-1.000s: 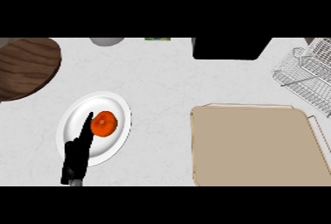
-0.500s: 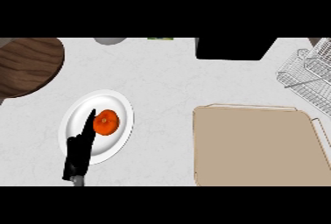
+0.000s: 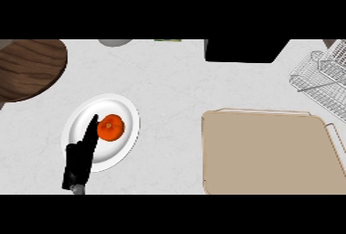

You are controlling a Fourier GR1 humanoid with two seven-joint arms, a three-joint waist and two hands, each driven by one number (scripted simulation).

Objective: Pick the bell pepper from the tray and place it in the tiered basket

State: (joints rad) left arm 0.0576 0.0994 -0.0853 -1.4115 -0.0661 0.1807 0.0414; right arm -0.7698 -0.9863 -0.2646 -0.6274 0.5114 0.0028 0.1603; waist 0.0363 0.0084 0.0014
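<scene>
An orange-red bell pepper [image 3: 111, 128] lies on a white plate [image 3: 128, 109] at the left of the counter. My left hand [image 3: 79, 157] reaches over the plate from below, fingers straight and open, its fingertips [image 3: 94, 119] just left of the pepper and level with it. Whether they touch the pepper I cannot tell. The wire tiered basket [image 3: 323, 75] stands at the far right edge, only partly in view. My right hand does not show.
A large tan tray [image 3: 270, 153] fills the lower right. A dark wooden round board [image 3: 27, 64] sits at the upper left. A black box [image 3: 243, 49] and a grey object [image 3: 116, 42] stand along the back edge.
The view has shifted slightly, so the scene sits a little to the right. My left hand and the pepper keep the same relation to each other.
</scene>
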